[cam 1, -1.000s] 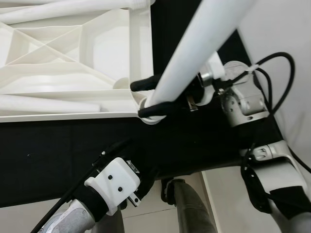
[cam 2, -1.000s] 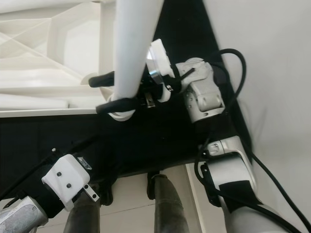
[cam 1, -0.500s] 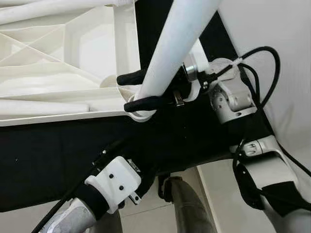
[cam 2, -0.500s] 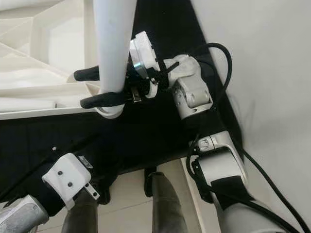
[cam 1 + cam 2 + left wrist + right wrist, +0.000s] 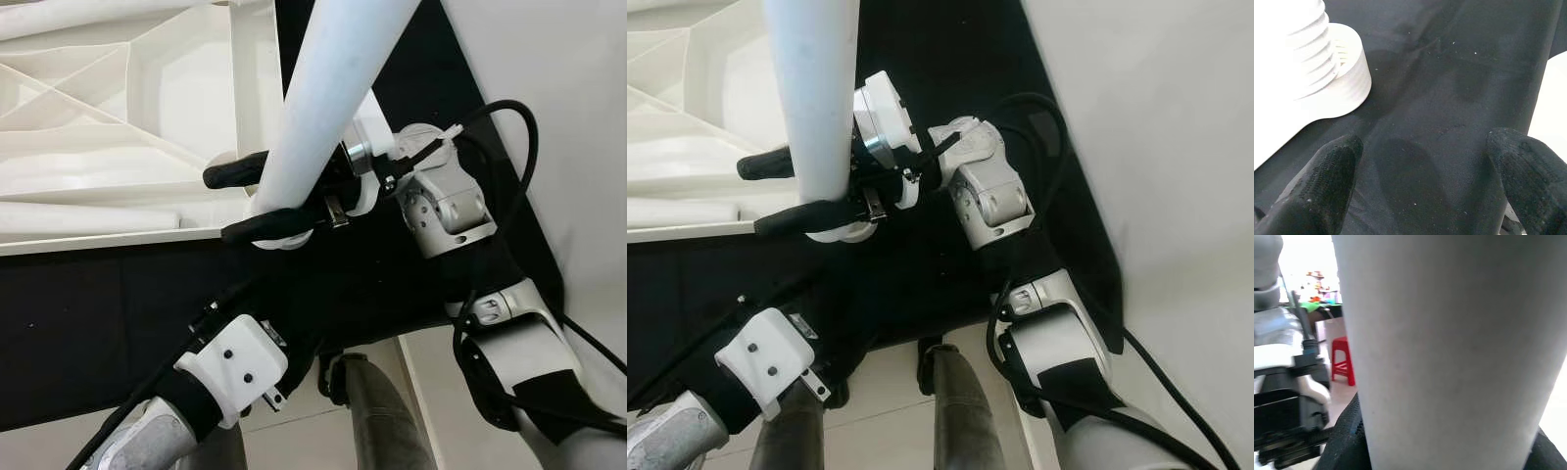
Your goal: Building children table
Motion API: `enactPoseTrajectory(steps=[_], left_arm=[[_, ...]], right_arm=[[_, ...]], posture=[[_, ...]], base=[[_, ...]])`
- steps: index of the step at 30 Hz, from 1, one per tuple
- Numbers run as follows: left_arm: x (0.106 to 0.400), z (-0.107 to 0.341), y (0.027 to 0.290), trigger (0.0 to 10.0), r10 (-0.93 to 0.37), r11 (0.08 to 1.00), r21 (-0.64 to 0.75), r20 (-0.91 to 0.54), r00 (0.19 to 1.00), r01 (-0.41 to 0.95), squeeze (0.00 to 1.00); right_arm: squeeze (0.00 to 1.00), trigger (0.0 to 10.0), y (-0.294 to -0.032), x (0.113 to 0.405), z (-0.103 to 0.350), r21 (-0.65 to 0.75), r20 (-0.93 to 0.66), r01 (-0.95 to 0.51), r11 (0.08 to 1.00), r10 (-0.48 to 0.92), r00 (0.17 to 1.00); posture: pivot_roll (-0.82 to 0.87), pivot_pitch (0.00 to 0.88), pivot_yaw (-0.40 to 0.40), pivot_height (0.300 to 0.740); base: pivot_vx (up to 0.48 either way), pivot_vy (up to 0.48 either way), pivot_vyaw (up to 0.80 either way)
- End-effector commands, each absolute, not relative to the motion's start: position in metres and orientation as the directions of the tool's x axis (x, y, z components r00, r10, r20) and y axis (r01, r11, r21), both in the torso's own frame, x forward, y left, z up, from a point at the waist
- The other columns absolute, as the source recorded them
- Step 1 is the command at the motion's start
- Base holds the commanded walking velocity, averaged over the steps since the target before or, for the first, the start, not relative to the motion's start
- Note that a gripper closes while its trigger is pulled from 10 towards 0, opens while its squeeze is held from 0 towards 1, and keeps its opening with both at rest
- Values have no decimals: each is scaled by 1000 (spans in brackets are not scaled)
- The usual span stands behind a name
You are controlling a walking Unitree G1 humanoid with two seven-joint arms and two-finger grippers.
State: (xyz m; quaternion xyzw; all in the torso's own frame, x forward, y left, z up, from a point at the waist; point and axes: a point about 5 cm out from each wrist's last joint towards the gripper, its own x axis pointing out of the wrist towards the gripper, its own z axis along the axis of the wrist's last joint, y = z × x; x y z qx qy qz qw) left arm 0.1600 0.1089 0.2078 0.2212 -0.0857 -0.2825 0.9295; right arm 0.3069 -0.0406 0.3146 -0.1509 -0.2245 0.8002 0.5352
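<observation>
One tabletop, one leg, two hands

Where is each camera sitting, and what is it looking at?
Left eye view: on the head, looking down at the white table leg, tabletop and both arms.
Right eye view: beside it, same scene, right gripper around the leg.
Left wrist view: on the left wrist, facing the black mat and threaded socket, between its fingers.
Right wrist view: on the right wrist, close against the leg.
Shared: the leg.
</observation>
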Motion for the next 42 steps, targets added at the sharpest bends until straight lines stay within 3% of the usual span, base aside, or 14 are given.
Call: enactPoseTrajectory(steps=[1,8,16,21,31,42], left_arm=[[159,202,109,10000,-565,739,445,-1,825,506,0],[158,201,108,10000,-564,740,442,-3,825,507,0],[157,200,107,10000,-565,738,441,-7,825,510,0],[155,199,105,10000,-569,737,437,-10,822,515,0],[153,199,104,10000,-574,735,434,-9,819,520,0],[150,199,103,10000,-572,739,427,-8,820,520,0]], right_arm=[[0,10000,-40,302,300,-479,-49,-782,-399,902,-430],[0,10000,-46,304,292,-451,-86,-787,-420,898,-431],[0,10000,-44,315,288,-452,-86,-813,-368,925,-370],[0,10000,-39,325,286,-479,-96,-830,-287,956,-276],[0,10000,-44,321,280,-444,-157,-808,-388,921,-356],[0,10000,-51,326,280,-427,-229,-804,-415,909,-347]], posture=[[128,551,-60,740],[123,557,-67,740],[126,563,-68,740],[124,568,-71,740],[124,565,-76,740],[123,569,-88,740]], base=[[0,0,0],[0,0,0],[0,0,0],[0,0,0],[0,0,0],[0,0,0]])
